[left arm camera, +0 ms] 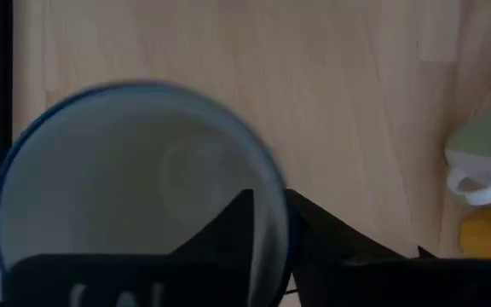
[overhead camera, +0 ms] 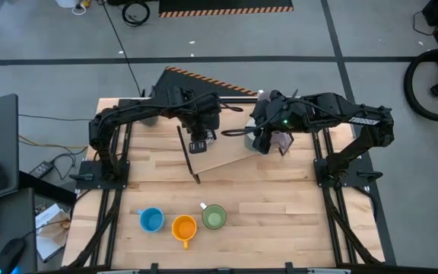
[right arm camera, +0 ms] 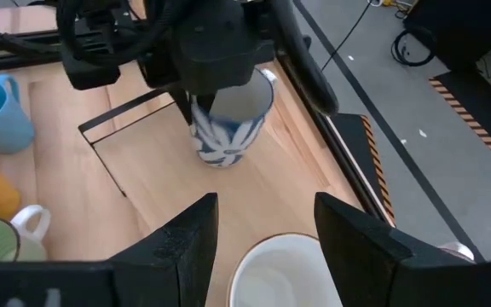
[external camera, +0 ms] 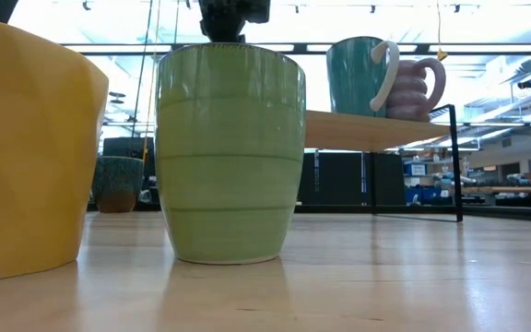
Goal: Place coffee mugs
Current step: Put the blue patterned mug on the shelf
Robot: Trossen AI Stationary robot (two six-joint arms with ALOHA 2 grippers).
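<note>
The patterned mug (right arm camera: pixel 228 128), white with blue markings, sits on the raised wooden shelf (overhead camera: pixel 230 156), the left gripper (right arm camera: pixel 207 107) closed over its rim, one finger inside, apparently to set it down upright. The right gripper (right arm camera: pixel 267 226) hangs with fingers spread above a teal mug (right arm camera: pixel 284 273), gripping nothing. Blue mug (overhead camera: pixel 151 220), orange mug (overhead camera: pixel 184 227) and green mug (overhead camera: pixel 214 217) stand in a row near the table's (overhead camera: pixel 280 221) front edge.

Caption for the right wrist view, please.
Left gripper holds a blue-patterned mug by its rim on the raised board; right gripper open above a teal mug.
</note>
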